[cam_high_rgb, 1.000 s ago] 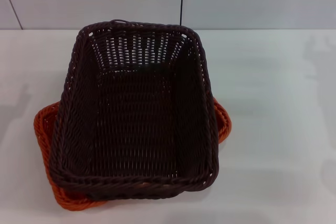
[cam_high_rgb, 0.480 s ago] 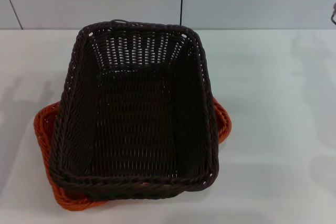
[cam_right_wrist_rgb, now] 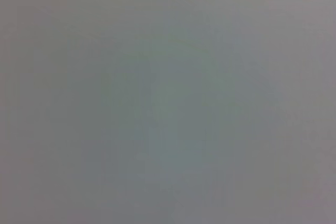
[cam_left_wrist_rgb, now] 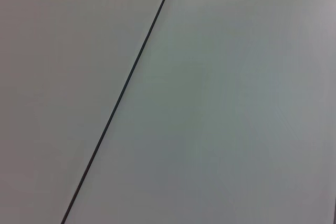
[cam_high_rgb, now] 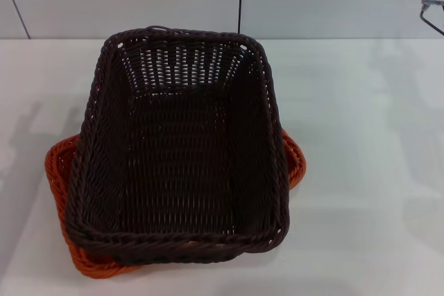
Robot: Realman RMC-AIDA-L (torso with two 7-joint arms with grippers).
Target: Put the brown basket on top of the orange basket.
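Askew atop orange basket [cam_high_rgb: 295, 161], brown basket [cam_high_rgb: 177, 150], orange rim protruding

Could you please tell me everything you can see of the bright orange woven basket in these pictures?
The bright orange woven wicker-style basket sits on the white table, almost wholly covered by the dark brown rectangular woven basket resting on top of it. Only parts of its braided rim show: a rounded corner and side at the robot's left, a strip along the near edge, and a corner at the right. It lies turned relative to the brown one, so its corners stick out. Its inside and floor are hidden. No gripper touches it.
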